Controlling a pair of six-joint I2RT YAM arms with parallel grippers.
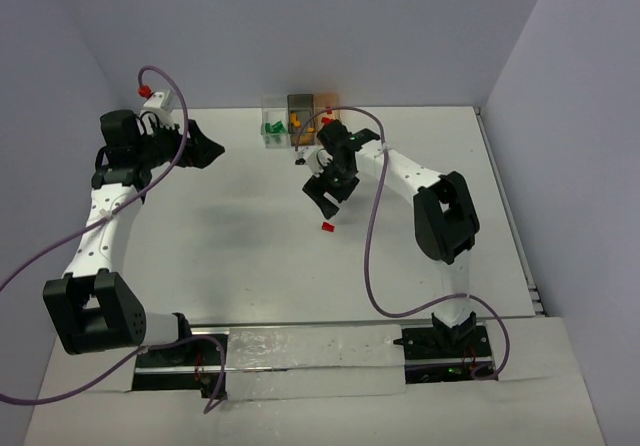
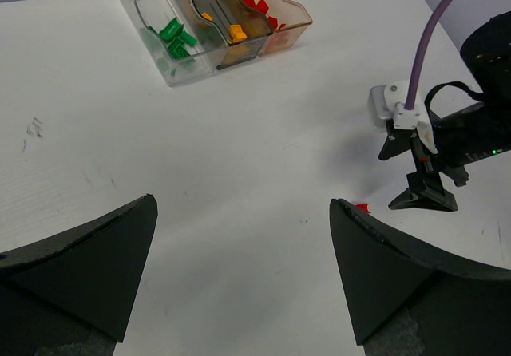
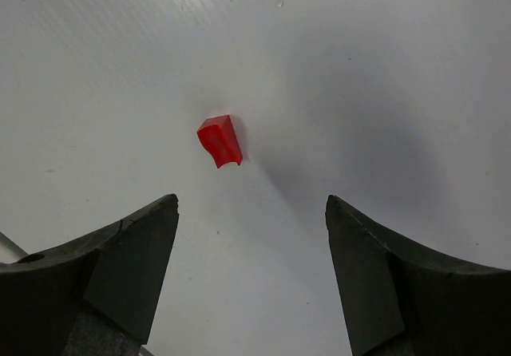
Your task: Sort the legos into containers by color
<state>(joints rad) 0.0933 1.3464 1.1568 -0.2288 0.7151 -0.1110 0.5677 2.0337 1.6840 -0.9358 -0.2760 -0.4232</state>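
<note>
Near the middle of the white table (image 1: 230,256), the right gripper (image 3: 251,212) hung with its claw spread wide, the two dark fingers (image 3: 132,252) well apart and nothing between them. It gripped nothing and touched nothing. A single red lego (image 3: 219,140) lay on the bare surface beyond the fingertips, nearer the left-hand finger in the right wrist view than the other, and clear of both. From the top camera the same brick (image 1: 327,226) sat just on the near side of the right gripper (image 1: 330,196), apart from it.

Off to the left, the left gripper (image 1: 205,151) was also fully spread and empty. Its wrist view showed its claw (image 2: 243,212) open over plain table, with the red lego (image 2: 362,208) small beside its right-hand finger, though not in contact as far as could be told.

At the far edge stood the three containers side by side, their walls touching. The clear container (image 2: 152,5) held several green legos (image 2: 174,38). The dark grey container (image 2: 239,57) in the middle held at least two orange-yellow legos (image 2: 237,32). The orange-tinted container (image 2: 291,33) held red legos (image 2: 257,5), whose count could not be made out. Both grippers were well apart from this row.
</note>
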